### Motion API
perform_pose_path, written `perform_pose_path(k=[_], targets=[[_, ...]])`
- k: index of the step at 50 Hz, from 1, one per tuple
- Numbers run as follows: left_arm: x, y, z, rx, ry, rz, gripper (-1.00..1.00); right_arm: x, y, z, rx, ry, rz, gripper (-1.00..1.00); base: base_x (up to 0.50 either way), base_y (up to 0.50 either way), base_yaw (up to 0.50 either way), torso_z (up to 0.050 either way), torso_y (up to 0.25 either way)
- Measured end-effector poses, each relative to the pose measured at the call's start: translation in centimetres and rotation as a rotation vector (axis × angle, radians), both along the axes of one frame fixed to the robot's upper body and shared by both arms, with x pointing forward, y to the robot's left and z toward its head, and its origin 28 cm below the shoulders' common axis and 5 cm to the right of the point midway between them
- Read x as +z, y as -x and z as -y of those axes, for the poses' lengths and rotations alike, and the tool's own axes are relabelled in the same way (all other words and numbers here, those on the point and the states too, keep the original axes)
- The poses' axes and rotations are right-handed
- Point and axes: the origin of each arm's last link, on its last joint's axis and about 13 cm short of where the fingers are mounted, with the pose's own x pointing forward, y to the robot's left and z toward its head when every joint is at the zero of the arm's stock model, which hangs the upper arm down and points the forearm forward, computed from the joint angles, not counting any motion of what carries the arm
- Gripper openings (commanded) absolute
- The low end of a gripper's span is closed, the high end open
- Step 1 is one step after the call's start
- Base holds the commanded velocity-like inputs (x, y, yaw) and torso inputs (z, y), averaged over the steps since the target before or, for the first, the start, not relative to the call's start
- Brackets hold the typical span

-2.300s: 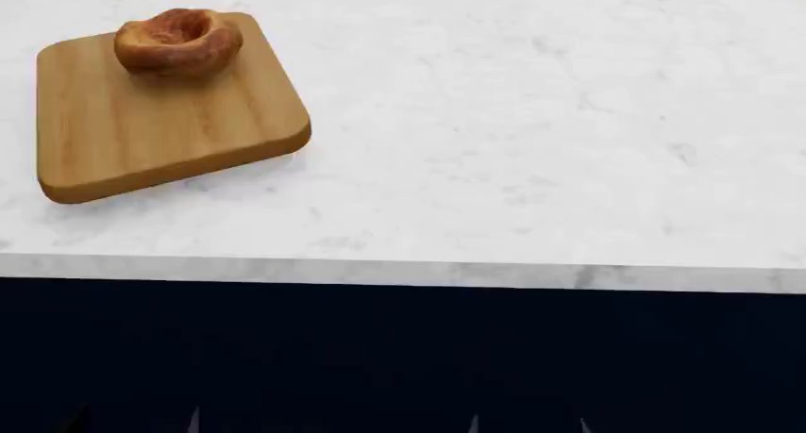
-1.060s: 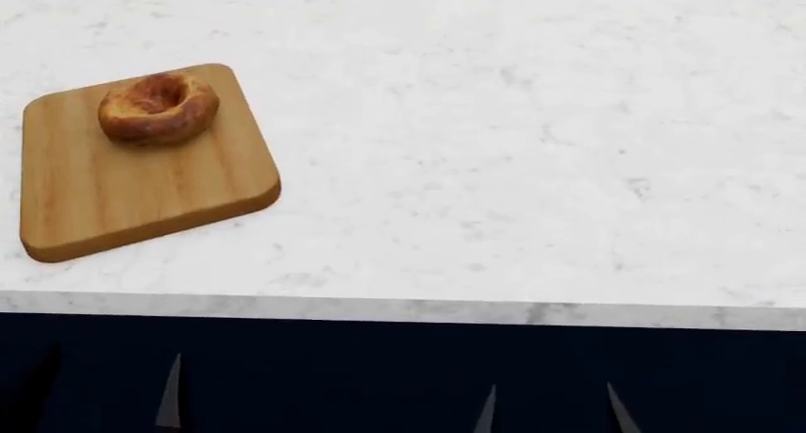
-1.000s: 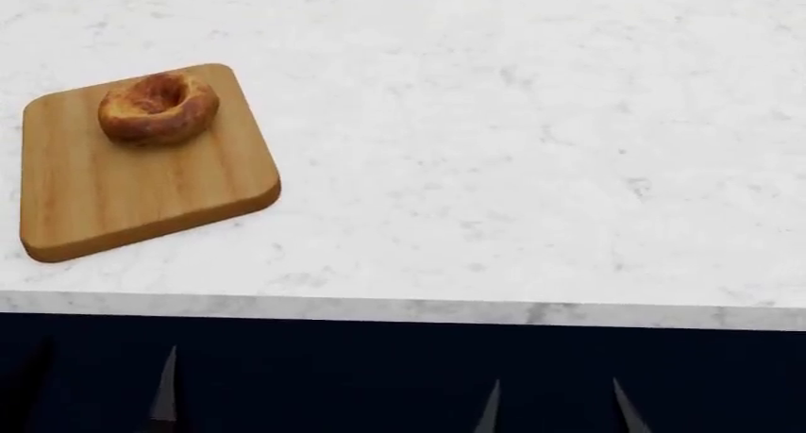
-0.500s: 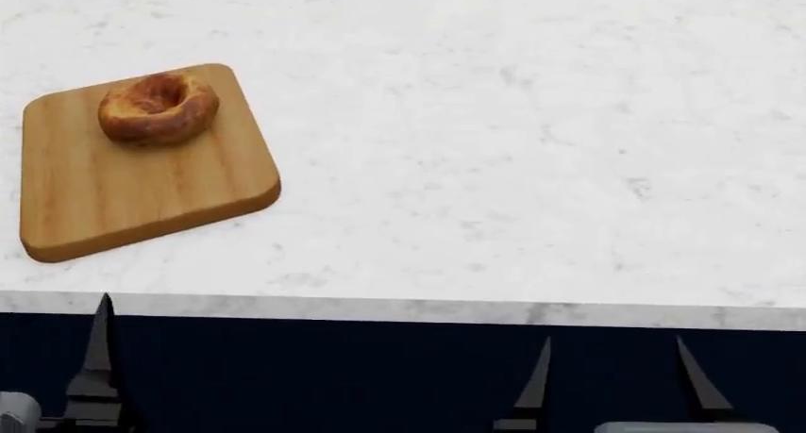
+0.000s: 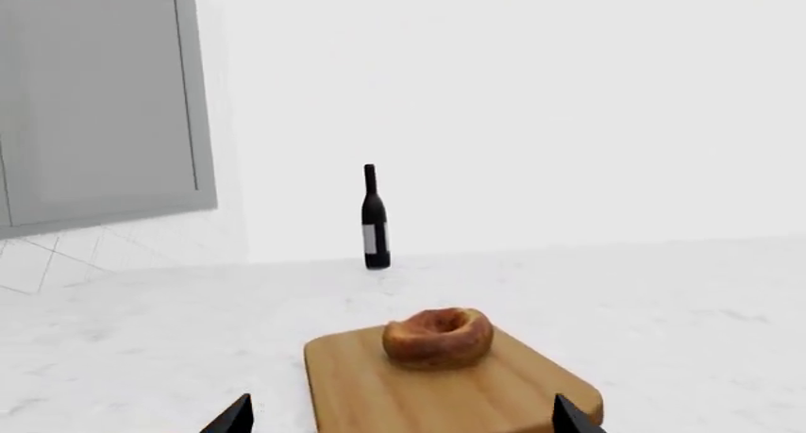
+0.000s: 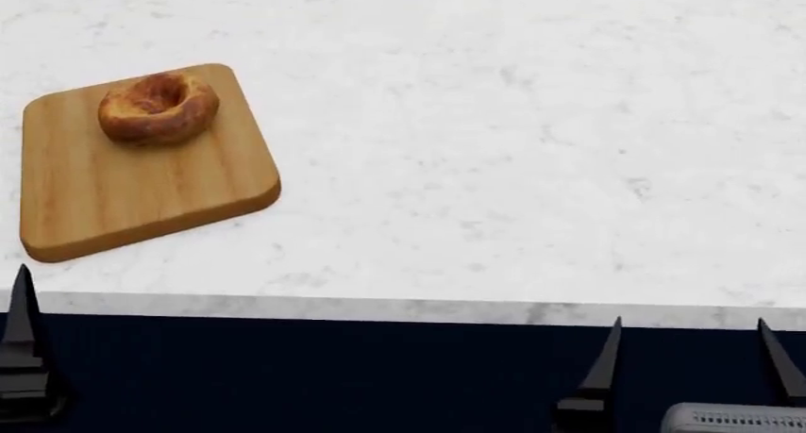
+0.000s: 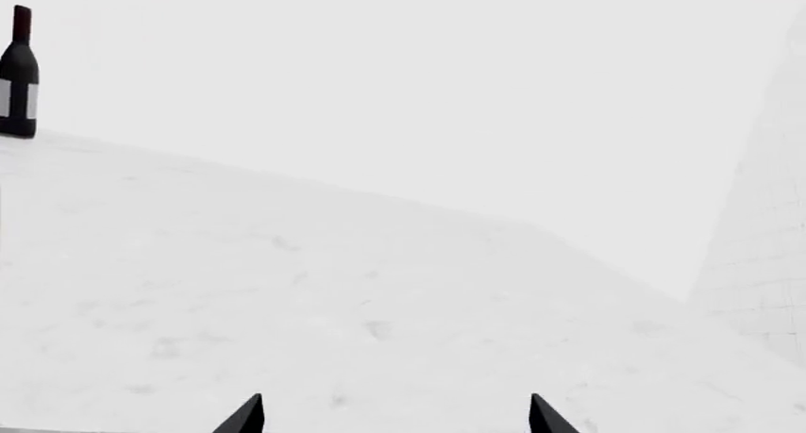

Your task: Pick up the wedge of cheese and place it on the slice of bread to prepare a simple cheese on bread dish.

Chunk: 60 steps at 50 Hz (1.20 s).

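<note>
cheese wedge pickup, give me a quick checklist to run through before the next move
1. Wedge of cheese located: not ok. No view shows it.
2. Slice of bread in place: ok. It sits on the cutting board, near the far edge.
3. Bread's hollow top free to receive the cheese: ok. Nothing is on it.
4. Left pincer ready: ok. Open and empty, fingertips apart, facing the board.
5. Right pincer ready: ok. Open and empty, facing bare marble counter.
6. Obstacles: ok. The wine bottle stands far back by the wall, apart from the board.
</note>
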Motion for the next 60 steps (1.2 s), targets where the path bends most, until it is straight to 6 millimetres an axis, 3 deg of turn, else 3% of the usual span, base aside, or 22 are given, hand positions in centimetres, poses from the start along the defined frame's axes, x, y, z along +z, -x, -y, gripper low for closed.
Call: perform_pose_path(k=[27, 52, 60], targets=[[1.3, 1.4, -1.6, 0.081, -0.020, 0.012, 1.00, 3.9, 0.4, 1.5, -0.051, 0.050, 0.073, 1.00, 0.00, 0.00, 0.00, 0.000, 0.000], [2.0, 1.9, -1.9, 0.107, -0.013, 0.028, 1.00, 4.4, 0.7, 1.8, -0.056, 0.051, 0.093, 1.00, 0.00, 0.00, 0.00, 0.000, 0.000], [2.1, 1.9, -1.9, 0.103, -0.011, 0.035, 1.00, 4.5, 0.9, 1.9, -0.047, 0.055, 0.108, 1.00, 0.11, 0.34, 0.00, 0.000, 0.000]])
